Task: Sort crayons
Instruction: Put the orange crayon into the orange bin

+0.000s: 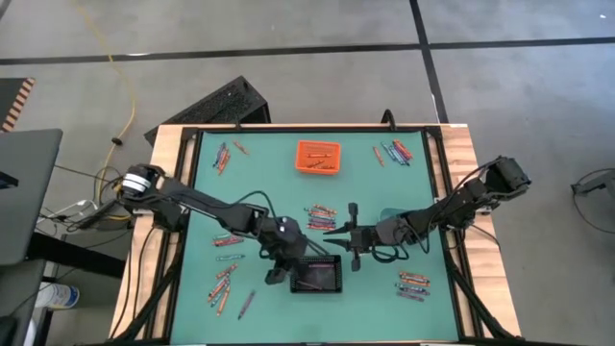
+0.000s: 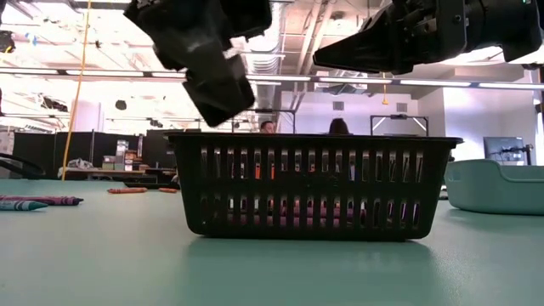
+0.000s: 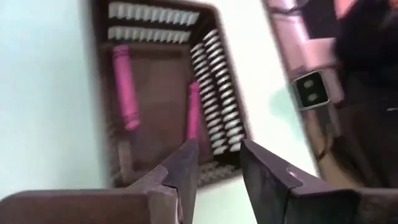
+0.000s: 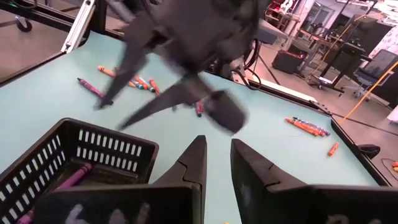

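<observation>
1. A green table (image 1: 317,207) is seen from above, with two dark robot arms reaching toward its middle.
2. A black bin (image 1: 318,275) is placed near the front edge of the table; two purple crayons (image 3: 125,87) are seen lying inside it.
3. The left gripper (image 1: 279,269) is held just above the left edge of the black bin; its fingers (image 3: 184,168) are parted with nothing between them.
4. The right gripper (image 1: 338,234) is held above the table just behind the black bin; its fingers (image 4: 193,163) are slightly apart and nothing is held.
5. An orange bin (image 1: 318,157) is set at the far side of the table.
6. Loose crayons (image 1: 223,285) are scattered in small groups around the table.
</observation>
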You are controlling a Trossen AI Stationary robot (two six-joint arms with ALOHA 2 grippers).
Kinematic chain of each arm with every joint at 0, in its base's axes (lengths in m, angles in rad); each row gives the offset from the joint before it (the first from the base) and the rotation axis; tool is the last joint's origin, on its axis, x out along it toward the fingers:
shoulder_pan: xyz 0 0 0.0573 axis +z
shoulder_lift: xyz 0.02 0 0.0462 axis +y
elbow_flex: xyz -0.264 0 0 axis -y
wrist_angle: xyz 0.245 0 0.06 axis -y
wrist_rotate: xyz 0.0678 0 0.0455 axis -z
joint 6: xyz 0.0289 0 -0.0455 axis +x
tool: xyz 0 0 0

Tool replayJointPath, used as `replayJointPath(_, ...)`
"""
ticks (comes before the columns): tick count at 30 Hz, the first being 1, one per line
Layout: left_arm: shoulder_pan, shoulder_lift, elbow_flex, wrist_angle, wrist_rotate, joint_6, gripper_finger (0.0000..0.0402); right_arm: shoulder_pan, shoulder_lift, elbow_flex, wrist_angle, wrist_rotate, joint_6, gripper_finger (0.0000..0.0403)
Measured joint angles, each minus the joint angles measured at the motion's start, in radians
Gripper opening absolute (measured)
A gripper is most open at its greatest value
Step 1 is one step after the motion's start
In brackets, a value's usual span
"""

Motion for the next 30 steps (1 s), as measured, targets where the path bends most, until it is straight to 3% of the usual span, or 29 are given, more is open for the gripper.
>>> replayJointPath(6,-0.001,-0.184,-0.019,-0.16,-0.317,0.143,0.0101,-0.007,0.0,0.0,0.001,0.035,0.049,0.007)
replayJointPath(10,-0.012,-0.314,-0.111,-0.113,-0.474,0.219,0.0096,-0.033,0.0,0.0,-0.044,0.205,0.191,0.007)
replayJointPath(15,-0.014,-0.447,-0.341,0.153,-0.491,0.323,0.0096,-0.095,-0.06,0.013,-0.289,0.516,0.219,0.007)
replayJointPath(17,-0.014,-0.483,-0.427,0.269,-0.473,0.357,0.0096,-0.151,-0.104,0.033,-0.419,0.572,0.251,0.007)
replayJointPath(19,-0.014,-0.519,-0.506,0.361,-0.443,0.391,0.0096,-0.238,-0.163,0.066,-0.579,0.521,0.338,0.007)
replayJointPath(26,-0.015,-0.543,-0.713,0.56,-0.406,0.513,0.0096,-0.659,-0.26,0.227,-1.103,0.075,0.657,0.007)
replayJointPath(30,-0.014,-0.543,-0.793,0.63,-0.402,0.571,0.0096,-0.864,-0.23,0.251,-1.218,-0.108,0.746,0.0071)
